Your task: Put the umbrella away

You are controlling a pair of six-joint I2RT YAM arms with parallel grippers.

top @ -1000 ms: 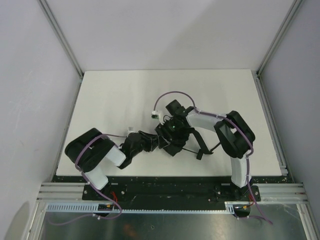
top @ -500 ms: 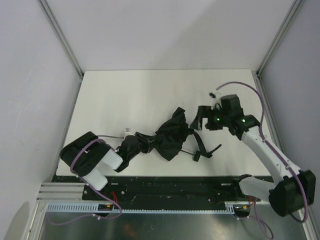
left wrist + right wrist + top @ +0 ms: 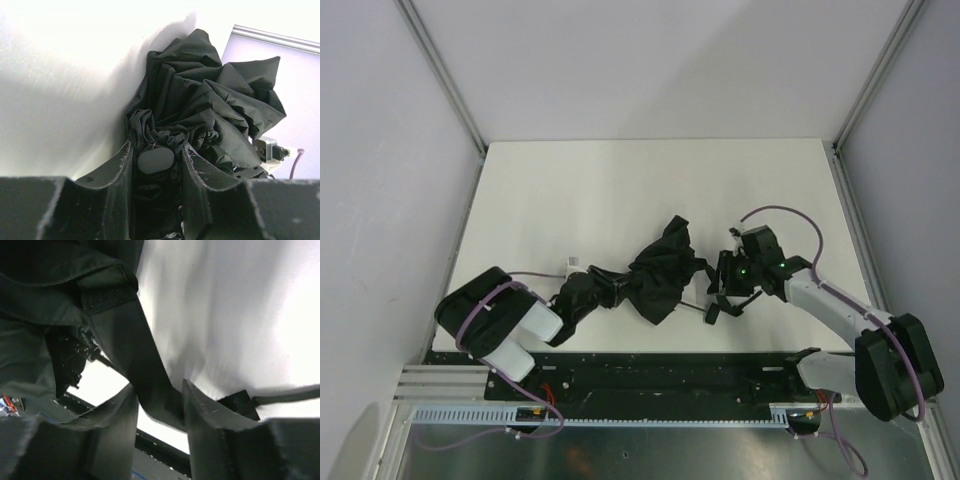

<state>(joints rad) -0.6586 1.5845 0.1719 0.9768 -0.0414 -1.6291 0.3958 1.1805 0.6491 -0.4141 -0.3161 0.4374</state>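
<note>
Across the lower middle of the white table lies the umbrella, probably light, its soft canopy likely to bunch and slip. Your right gripper stands part-open astride the limp closure strap; you cannot tell whether it pinches. Your left gripper clamps the gathered end around a rounded cap, probably the firmest hold.

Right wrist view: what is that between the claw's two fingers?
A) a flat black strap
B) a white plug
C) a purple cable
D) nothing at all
A: a flat black strap of the umbrella runs down into the gap between the fingers of the right gripper.
</note>
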